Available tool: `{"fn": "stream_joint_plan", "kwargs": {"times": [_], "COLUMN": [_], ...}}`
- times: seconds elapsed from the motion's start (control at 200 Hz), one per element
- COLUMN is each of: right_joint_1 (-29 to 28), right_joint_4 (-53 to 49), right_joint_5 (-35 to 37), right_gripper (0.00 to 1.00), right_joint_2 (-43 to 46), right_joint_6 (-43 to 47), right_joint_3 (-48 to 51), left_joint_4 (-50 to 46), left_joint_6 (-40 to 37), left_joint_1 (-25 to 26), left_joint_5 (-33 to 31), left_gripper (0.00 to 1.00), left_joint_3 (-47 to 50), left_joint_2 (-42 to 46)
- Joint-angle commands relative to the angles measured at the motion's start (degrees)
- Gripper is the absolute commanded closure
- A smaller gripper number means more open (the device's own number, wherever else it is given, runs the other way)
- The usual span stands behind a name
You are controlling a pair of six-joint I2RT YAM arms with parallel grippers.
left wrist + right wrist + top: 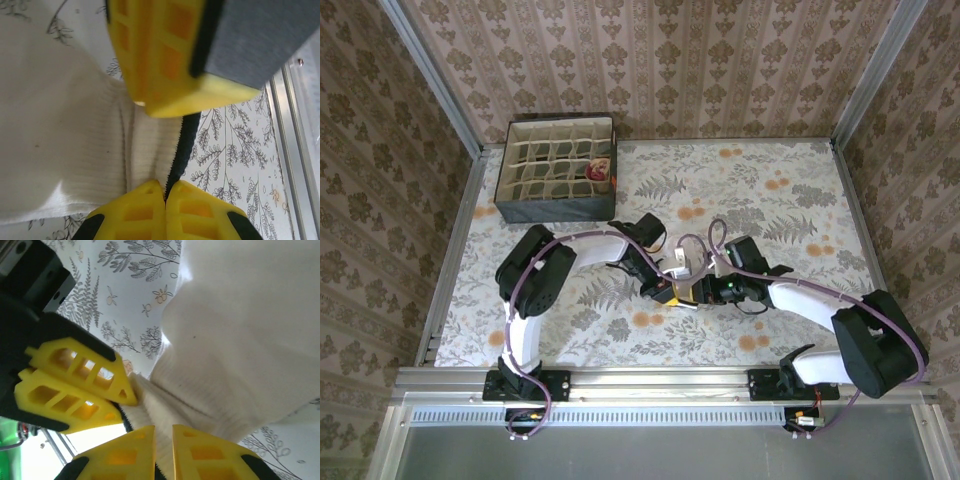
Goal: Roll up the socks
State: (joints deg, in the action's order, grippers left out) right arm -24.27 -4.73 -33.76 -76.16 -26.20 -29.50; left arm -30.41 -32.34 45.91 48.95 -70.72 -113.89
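Cream sock point(65, 150) on table point(230, 150): L fingers point(135, 217) clenched on dark cuff edge at 6 o'clock, prob. anchoring the roll; R fingers point(210, 450) a slit apart, grip unclear.

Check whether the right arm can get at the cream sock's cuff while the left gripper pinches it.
Likely yes: the right gripper is at the cuff of the cream sock, fabric between its fingertips, close beside the left gripper shut on that edge. Space looks tight.
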Motion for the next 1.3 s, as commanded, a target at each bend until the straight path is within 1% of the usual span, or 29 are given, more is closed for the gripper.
{"fn": "stream_joint_plan", "kwargs": {"times": [0.0, 0.155, 0.21, 0.23, 0.31, 0.46, 0.615, 0.74, 0.98, 1.13, 1.295], "right_joint_1": [-0.2, -0.2, -0.2, -0.3, -0.5, -1.4, -2.2, -3.0, -4.8, -6.5, -7.9], "right_joint_4": [4.0, 3.0, 2.5, 2.2, 1.6, -0.9, -5.6, -8.7, -8.4, -11.1, -14.2], "right_joint_5": [-4.4, -5.6, -5.7, -5.7, -5.5, -3.0, 1.5, 6.1, 7.8, 10.7, 16.0], "right_gripper": [0.76, 0.64, 0.63, 0.63, 0.62, 0.62, 0.65, 0.65, 0.63, 0.71, 0.71], "right_joint_2": [-1.2, -3.2, -3.2, -4.9, -5.8, -7.1, -8.2, -8.3, -7.9, -9.7, -11.2], "right_joint_6": [0.0, 1.2, 1.4, 1.5, 1.7, 2.6, 3.5, 3.8, 4.2, 5.2, 5.9], "right_joint_3": [0.8, 0.5, 0.3, 0.2, -0.1, -1.3, -3.5, -5.0, -5.6, -7.7, -9.5], "left_joint_4": [0.0, 1.1, 1.9, 2.5, 5.1, 8.0, 9.5, 11.1, 13.1, 13.9, 17.5], "left_joint_6": [5.2, 8.1, 9.5, 10.2, 13.1, 16.7, 19.7, 21.8, 26.8, 27.8, 30.0], "left_joint_1": [-0.5, -1.2, -1.7, -1.8, -2.7, -3.9, -4.4, -4.5, -5.0, -5.2, -6.4], "left_joint_5": [3.7, 4.5, 5.0, 5.2, 5.8, 6.1, 5.6, 5.7, 5.1, 4.9, 6.5], "left_gripper": [1.0, 1.0, 1.0, 1.0, 1.0, 1.0, 1.0, 1.0, 1.0, 1.0, 1.0], "left_joint_3": [-0.8, -0.9, -0.7, -0.6, 0.1, 0.7, 0.9, 1.7, 1.9, 2.2, 4.2], "left_joint_2": [-1.8, -2.6, -2.7, -2.7, -2.7, -3.5, -4.5, -4.8, -6.5, -6.5, -5.7]}}
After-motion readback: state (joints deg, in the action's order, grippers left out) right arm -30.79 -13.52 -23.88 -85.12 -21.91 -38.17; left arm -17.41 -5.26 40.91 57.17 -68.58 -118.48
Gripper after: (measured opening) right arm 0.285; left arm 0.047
